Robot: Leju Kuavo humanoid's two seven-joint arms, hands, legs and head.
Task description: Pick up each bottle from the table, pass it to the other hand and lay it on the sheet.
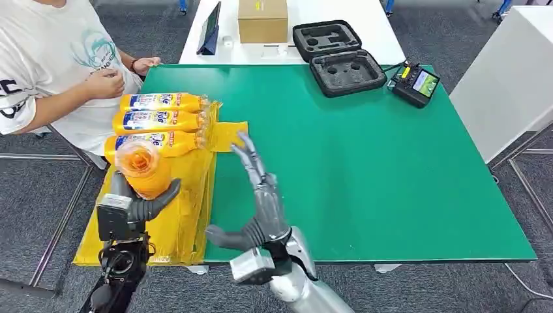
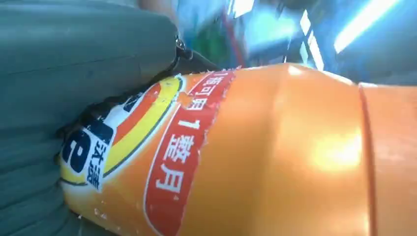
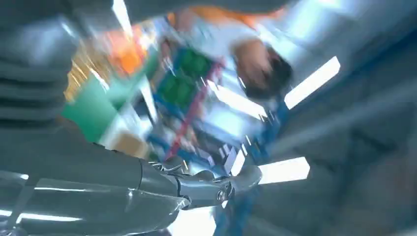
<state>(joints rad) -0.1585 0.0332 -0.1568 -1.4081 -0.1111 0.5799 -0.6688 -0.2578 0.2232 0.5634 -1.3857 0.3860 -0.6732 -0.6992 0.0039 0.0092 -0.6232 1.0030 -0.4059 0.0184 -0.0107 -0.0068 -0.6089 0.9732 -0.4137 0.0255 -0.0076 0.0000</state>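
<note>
My left hand [image 1: 134,208] grips an orange plastic bottle [image 1: 143,169] above the yellow sheet [image 1: 189,215] at the green tabletop [image 1: 365,163]'s left, ready for laying; my right hand [image 1: 257,195] hangs spread and empty.

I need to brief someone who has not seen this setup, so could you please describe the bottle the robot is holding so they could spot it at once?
Start at the green table and go to the yellow sheet over its near left corner. Three orange bottles lie side by side at the sheet's far end. The held bottle is nearer the robot, in its left hand, and is seen end-on instead of lying flat.
</note>
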